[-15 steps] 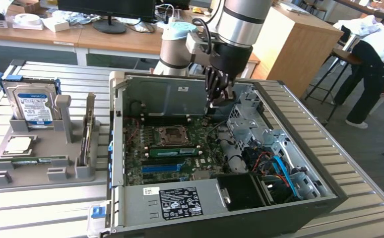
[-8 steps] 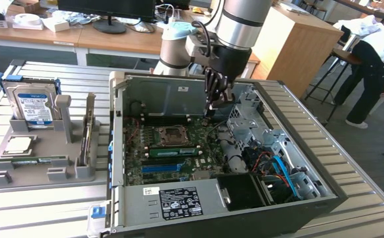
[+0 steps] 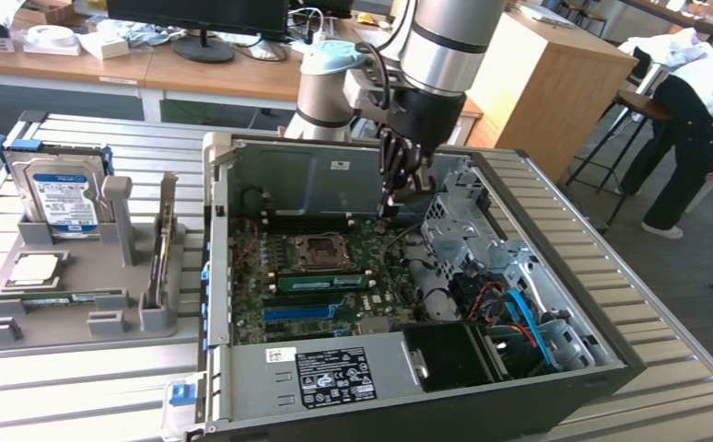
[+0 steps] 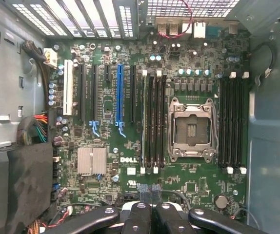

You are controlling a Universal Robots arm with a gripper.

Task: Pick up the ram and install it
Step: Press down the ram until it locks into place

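Observation:
A green ram stick (image 3: pixel 320 281) with dark chips stands in a slot beside the empty CPU socket (image 3: pixel 313 250) on the motherboard, inside the open computer case (image 3: pixel 602 341). In the wrist view I see it edge-on as a pale thin strip (image 4: pixel 144 122) in the slot bank beside the socket (image 4: pixel 191 129). My gripper (image 3: pixel 393 195) hangs over the far part of the case, above the board and apart from the stick. Its black fingers (image 4: pixel 139 217) are pressed together with nothing between them, so the gripper (image 4: pixel 150 212) is shut and empty.
A bright blue slot (image 3: pixel 301 311) lies just nearer than the ram. On the exterior view's left, a grey fixture (image 3: pixel 74 318) holds a hard drive (image 3: pixel 62 198) and a thin green strip (image 3: pixel 68 299). Drive cages and cables (image 3: pixel 510 304) crowd the case's right side. A person (image 3: pixel 701 120) stands far right.

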